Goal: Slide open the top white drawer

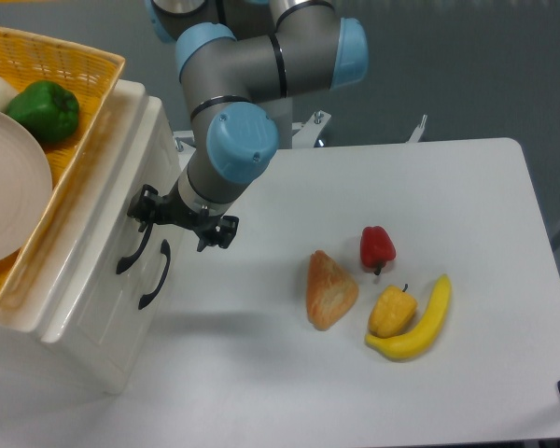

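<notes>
The white cabinet stands at the table's left, its front facing right. The top white drawer (101,278) looks closed, and its black curved handle (131,250) runs along its front. The lower drawer (131,329) has its own black handle (155,274) just beside it. My black gripper (149,213) is at the upper end of the top drawer's handle, touching or very close to it. The jaws are open.
A yellow wicker basket (84,140) sits on the cabinet, holding a green pepper (44,110) and a white plate (9,187). On the table to the right lie a bread piece (329,289), a red pepper (377,247), a small yellow pepper (393,310) and a banana (420,322).
</notes>
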`<move>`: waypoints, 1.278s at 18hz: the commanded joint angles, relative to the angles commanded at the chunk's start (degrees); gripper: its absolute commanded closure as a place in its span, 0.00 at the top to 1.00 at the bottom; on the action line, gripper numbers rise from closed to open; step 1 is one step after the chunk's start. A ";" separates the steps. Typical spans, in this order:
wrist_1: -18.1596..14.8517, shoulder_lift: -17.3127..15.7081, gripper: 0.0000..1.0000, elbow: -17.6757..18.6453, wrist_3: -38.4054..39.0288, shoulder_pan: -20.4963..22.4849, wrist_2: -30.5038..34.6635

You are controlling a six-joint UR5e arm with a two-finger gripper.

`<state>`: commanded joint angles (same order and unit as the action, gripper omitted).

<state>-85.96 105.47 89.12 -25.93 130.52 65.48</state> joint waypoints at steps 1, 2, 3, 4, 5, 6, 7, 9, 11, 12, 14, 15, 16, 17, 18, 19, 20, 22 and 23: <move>0.09 0.09 1.00 -0.09 0.00 -0.09 -0.09; 0.09 0.09 1.00 -0.09 0.00 -0.09 0.00; 0.26 0.26 1.00 -0.09 -0.09 -0.44 0.00; 0.87 0.44 1.00 0.00 0.00 -0.44 0.00; 1.23 0.53 1.00 -0.09 0.09 -0.70 0.00; 1.32 0.79 1.00 0.00 0.09 -1.05 0.00; 1.32 0.79 1.00 -0.09 0.00 -1.23 0.09; 1.32 0.88 1.00 -0.09 0.00 -1.23 0.00; 1.41 0.88 1.00 -0.09 -0.09 -1.23 0.09; 1.41 0.88 1.00 -0.09 -0.09 -1.23 0.09; 1.76 0.97 1.00 -0.09 -0.18 -1.23 0.18; 1.76 0.97 1.00 -0.09 -0.18 -1.23 0.18; 1.76 1.14 1.00 -0.09 -0.18 -1.23 0.18; 1.76 1.23 1.00 -0.26 -0.18 -1.23 0.18; 1.76 1.32 1.00 -0.35 -0.26 -1.23 0.18; 1.84 1.32 1.00 -0.35 -0.35 -1.23 0.26; 1.85 1.41 1.00 -0.44 -0.35 -1.23 0.26; 1.93 1.58 1.00 -0.53 -0.53 -1.23 0.44; 1.93 1.58 1.00 -0.61 -0.53 -1.06 0.44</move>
<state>-84.02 107.05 88.51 -26.46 129.46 65.92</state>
